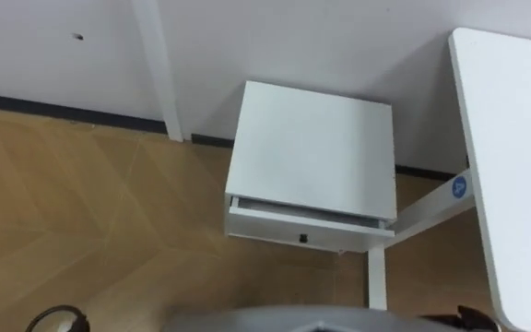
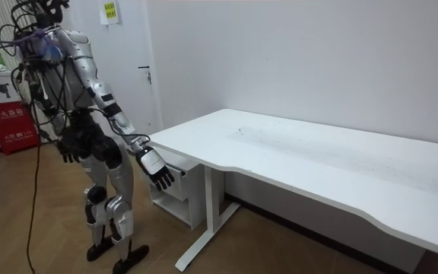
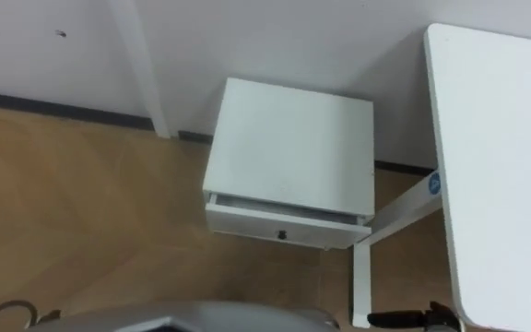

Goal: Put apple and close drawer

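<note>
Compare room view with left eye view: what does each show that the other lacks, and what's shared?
Room view: the robot standing at the end of the desk, right hand open and hanging by the desk's edge, left hand at its side, a door behind. Left eye view: the drawer from above, slightly ajar, its small dark knob, and a blue sticker on the desk frame. Both: white desk, white cabinet, wood floor, white wall.
</note>
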Tool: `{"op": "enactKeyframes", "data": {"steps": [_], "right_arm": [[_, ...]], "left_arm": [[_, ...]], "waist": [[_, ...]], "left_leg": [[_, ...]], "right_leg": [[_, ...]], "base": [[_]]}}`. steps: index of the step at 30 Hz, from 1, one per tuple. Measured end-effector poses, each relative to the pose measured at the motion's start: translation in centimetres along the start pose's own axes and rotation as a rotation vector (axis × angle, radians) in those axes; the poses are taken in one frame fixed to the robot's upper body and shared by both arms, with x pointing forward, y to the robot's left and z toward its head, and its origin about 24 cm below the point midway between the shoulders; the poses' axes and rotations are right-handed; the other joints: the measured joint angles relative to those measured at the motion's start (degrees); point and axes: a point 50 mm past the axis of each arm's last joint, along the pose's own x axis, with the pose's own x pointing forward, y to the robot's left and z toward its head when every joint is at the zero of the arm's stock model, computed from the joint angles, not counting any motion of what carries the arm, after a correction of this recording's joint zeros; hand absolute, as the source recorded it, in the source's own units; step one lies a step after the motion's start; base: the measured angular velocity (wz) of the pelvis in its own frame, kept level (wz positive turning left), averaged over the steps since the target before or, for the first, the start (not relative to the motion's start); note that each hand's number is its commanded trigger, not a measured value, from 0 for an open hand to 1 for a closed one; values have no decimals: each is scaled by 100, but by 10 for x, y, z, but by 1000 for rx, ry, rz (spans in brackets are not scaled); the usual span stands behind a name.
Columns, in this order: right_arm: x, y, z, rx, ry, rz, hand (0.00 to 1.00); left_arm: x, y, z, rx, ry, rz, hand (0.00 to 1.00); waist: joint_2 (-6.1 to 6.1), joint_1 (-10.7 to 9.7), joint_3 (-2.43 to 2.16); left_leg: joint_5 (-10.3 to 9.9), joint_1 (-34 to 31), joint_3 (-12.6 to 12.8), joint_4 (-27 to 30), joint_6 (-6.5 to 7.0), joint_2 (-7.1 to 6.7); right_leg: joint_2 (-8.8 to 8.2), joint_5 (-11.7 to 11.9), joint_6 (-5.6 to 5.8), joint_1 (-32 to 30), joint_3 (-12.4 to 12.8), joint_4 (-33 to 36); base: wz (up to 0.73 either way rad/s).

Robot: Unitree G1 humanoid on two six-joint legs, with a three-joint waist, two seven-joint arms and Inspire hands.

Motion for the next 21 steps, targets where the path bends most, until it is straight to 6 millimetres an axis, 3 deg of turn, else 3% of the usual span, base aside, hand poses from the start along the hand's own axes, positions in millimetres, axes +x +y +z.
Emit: {"op": "enactKeyframes", "data": {"steps": [2,7,13,14,21], "right_arm": [[-1,6,-1,-15,-5,28,0],[-1,8,-4,-24,1,47,0],[-2,9,-9,-21,15,76,0],[-2,9,-11,-18,18,75,0],[-3,6,-21,-6,34,70,0]], "left_arm": [[-1,-4,0,0,0,-11,0],[-2,-8,-2,-7,4,-25,0],[-4,-13,-9,-17,20,-33,0],[-4,-13,-10,-16,21,-34,0],[-5,-18,-12,-16,26,-44,0]], "waist": [[26,-9,-4],[60,-17,10],[97,-12,5],[121,-9,22],[161,-20,-11]], "left_leg": [[0,36,29,-70,0,47],[-2,91,39,-205,-6,105],[-8,187,38,-289,-23,119],[-9,209,37,-308,-23,116],[-9,241,34,-325,-22,108]], "right_leg": [[41,-72,-78,15,-120,-6],[91,-152,-153,21,-170,-8],[107,-158,-159,71,-161,0],[105,-158,-159,95,-152,2],[106,-158,-159,118,-114,3]], "base": [[2],[5],[-3],[0],[0]]}}
